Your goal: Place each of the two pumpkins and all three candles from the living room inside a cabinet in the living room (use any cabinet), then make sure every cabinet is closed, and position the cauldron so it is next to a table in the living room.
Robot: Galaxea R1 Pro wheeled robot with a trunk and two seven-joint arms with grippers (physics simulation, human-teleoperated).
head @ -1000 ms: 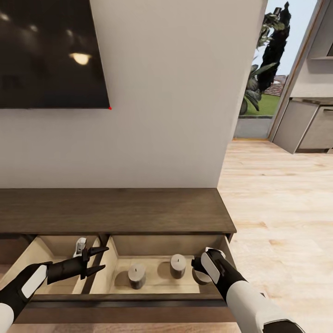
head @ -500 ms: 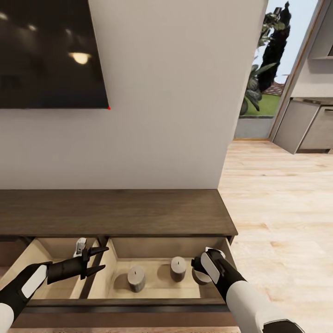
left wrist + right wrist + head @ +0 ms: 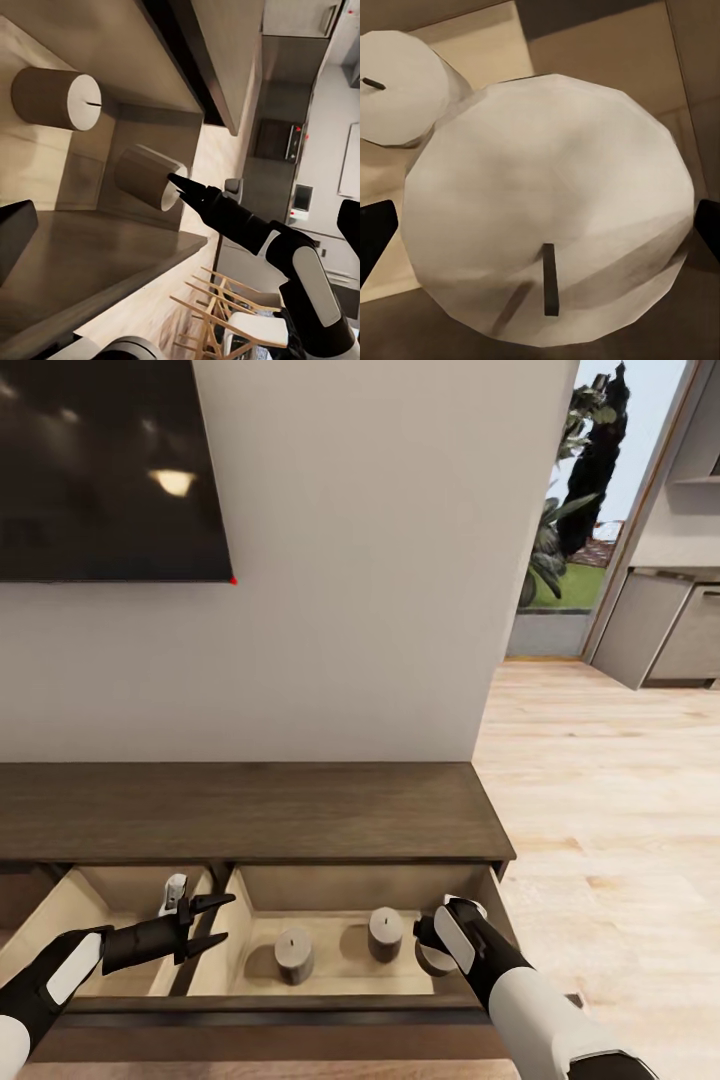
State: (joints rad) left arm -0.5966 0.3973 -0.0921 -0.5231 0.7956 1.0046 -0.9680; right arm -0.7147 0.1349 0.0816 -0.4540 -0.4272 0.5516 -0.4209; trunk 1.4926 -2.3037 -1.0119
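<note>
The long dark brown cabinet (image 3: 250, 810) has two drawers pulled open, their pale insides showing. In the right drawer stand two grey-beige candles (image 3: 294, 956) (image 3: 385, 934). A third candle (image 3: 430, 963) (image 3: 547, 202) sits in that drawer's right corner. My right gripper (image 3: 436, 948) reaches down over it, open, with one fingertip (image 3: 375, 232) on each side of it. The left wrist view catches this candle (image 3: 146, 176) with a right finger (image 3: 191, 193) at its top. My left gripper (image 3: 228, 918) hovers open over the divider between the drawers, holding nothing. The pumpkins and cauldron are out of view.
A dark TV screen (image 3: 100, 470) hangs on the white wall above the cabinet. Light wood floor (image 3: 600, 810) stretches to the right toward a doorway with a plant (image 3: 560, 510) and grey kitchen units (image 3: 660, 630). Wooden chairs (image 3: 217, 300) are visible in the left wrist view.
The whole head picture has shifted a little, so the camera moved. Both arms and the candles keep their places.
</note>
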